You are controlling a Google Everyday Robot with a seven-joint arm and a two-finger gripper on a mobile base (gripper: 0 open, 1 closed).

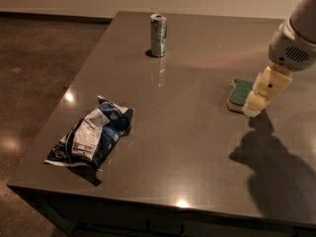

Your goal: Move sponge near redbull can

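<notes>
The sponge (239,95), green on top with pale yellow foam below, lies flat on the grey table (187,132) at the right. The redbull can (158,35), slim and silver-blue, stands upright at the far middle of the table, well to the left of the sponge. My gripper (257,102) hangs from the arm at the right edge of the view, right at the sponge's right side and partly covering it.
A blue-and-white snack bag (91,137) lies near the table's front left corner. The table's left edge drops to a dark polished floor (34,58). The arm casts a shadow on the table at the front right.
</notes>
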